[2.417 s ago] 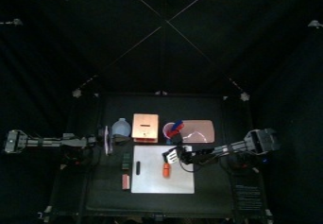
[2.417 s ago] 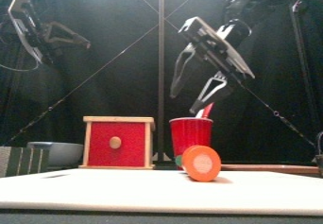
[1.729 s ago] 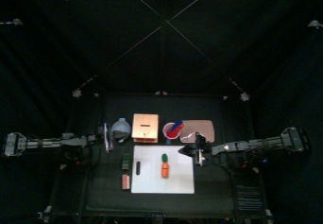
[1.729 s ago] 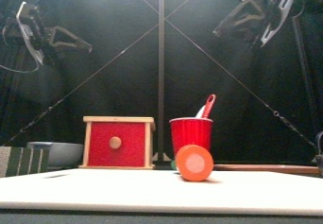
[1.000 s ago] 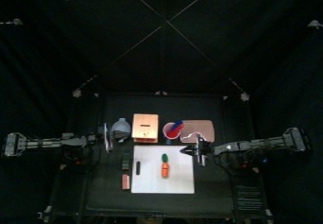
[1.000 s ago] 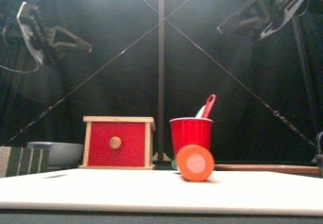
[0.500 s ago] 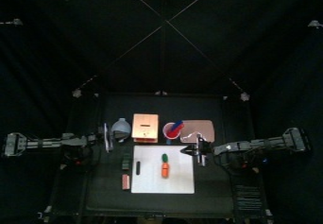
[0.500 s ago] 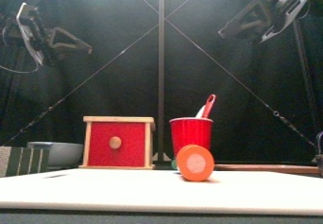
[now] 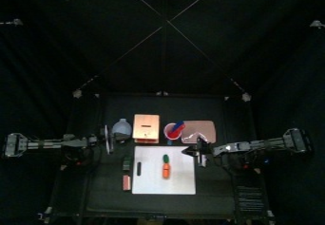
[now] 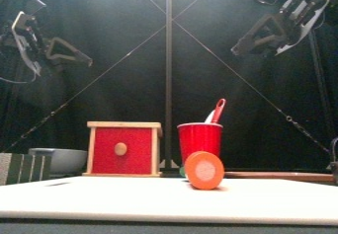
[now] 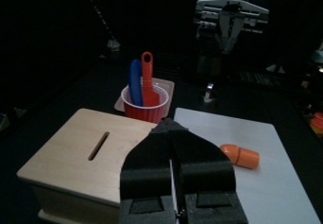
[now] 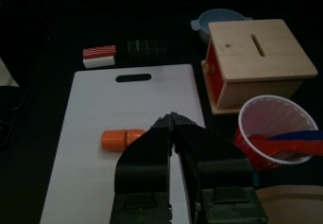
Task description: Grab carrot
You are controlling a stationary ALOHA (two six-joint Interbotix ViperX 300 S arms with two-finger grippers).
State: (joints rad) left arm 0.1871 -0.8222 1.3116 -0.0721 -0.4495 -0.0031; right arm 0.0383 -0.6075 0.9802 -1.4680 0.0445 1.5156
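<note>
The carrot [image 9: 166,168] lies on the white cutting board [image 9: 146,179], orange with a green tip. In the front view the carrot [image 10: 204,169] shows end-on as an orange disc. My right gripper [image 9: 188,156] hangs high above the board's right edge, apart from the carrot. In the right wrist view its jaws [image 12: 168,124] are shut and empty, and the carrot [image 12: 121,139] lies on the board below them. My left gripper [image 11: 171,131] is shut and empty, hovering by the wooden box [image 11: 94,152]; the carrot [image 11: 240,155] lies beyond it.
A red cup [image 10: 200,144] holding a blue and a red utensil stands behind the board, beside the red-faced wooden box [image 10: 123,149]. A red-and-white block [image 9: 125,179] and a dark green block lie left of the board. A blue bowl [image 12: 209,22] sits left of the box.
My right gripper, low over the carrot at first, has lifted clear and now hangs high. The carrot shifted slightly left and has since lain still. In the last second little moved.
</note>
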